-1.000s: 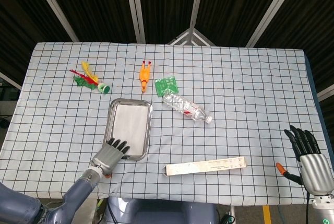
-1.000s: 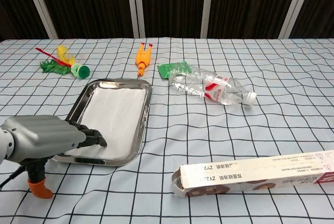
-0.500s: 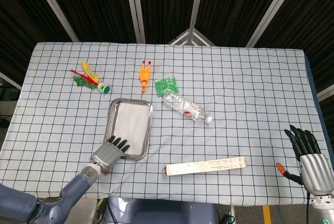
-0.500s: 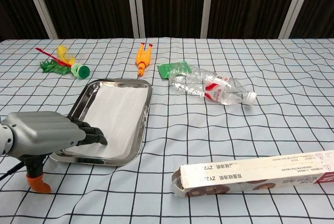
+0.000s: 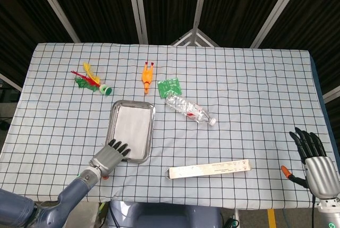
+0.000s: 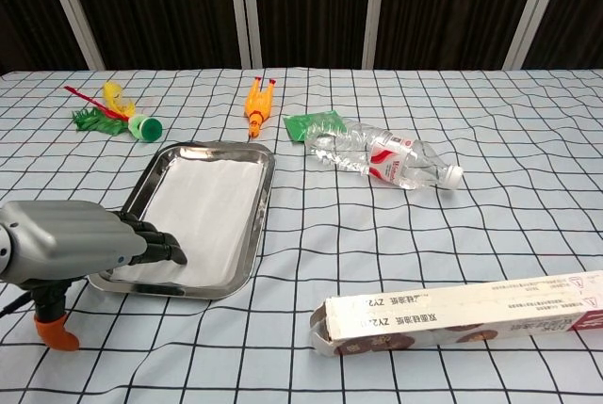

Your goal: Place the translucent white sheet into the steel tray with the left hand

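Translucent white sheet lies flat in steel tray; left hand, fingers apart and empty at near-left rim, should lift clear without snagging the sheet.

White tablecloth with a black grid — silver tray holding a milky white sheet, orange rubber chicken, green packet, clear bottle with red label, grey hands — black fingers.

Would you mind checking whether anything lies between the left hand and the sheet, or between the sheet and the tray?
Nothing visible does. The sheet already lies flat inside the tray, and the left hand is at the tray's near end with its fingertips over the sheet's edge. The bottle and box lie off to the side.
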Robot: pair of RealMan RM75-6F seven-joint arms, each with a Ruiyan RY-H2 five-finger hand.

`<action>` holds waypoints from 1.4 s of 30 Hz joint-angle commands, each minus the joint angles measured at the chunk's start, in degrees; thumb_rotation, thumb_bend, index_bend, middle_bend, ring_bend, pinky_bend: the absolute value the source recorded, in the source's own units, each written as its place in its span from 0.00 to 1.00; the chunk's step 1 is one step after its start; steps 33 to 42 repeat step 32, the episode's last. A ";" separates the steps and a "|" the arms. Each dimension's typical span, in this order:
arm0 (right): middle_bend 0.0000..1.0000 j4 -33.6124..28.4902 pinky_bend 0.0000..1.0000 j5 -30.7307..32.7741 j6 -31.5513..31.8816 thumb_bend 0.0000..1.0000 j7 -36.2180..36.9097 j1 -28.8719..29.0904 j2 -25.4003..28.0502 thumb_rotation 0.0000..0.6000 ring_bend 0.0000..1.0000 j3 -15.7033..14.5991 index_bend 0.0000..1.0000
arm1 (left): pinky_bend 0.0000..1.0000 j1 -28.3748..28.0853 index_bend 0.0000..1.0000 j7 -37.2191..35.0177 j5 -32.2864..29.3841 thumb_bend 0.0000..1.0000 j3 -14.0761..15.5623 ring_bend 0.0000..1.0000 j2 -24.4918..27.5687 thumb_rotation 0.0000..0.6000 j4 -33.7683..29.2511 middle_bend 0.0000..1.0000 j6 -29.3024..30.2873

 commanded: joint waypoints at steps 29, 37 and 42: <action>0.00 0.78 0.00 -0.20 0.55 0.29 -2.62 -0.10 -0.58 1.00 0.00 0.31 0.00 | 0.00 29.60 0.00 -29.94 41.16 0.02 6.33 0.00 12.28 1.00 -1.21 0.00 32.28; 0.00 0.65 0.00 0.05 0.67 0.29 -3.58 -0.22 -0.91 1.00 0.00 0.45 0.00 | 0.00 35.45 0.00 -33.74 45.36 0.02 7.73 0.00 10.61 1.00 5.05 0.00 37.50; 0.00 0.65 0.00 0.05 0.67 0.29 -3.58 -0.22 -0.91 1.00 0.00 0.45 0.00 | 0.00 35.45 0.00 -33.74 45.36 0.02 7.73 0.00 10.61 1.00 5.05 0.00 37.50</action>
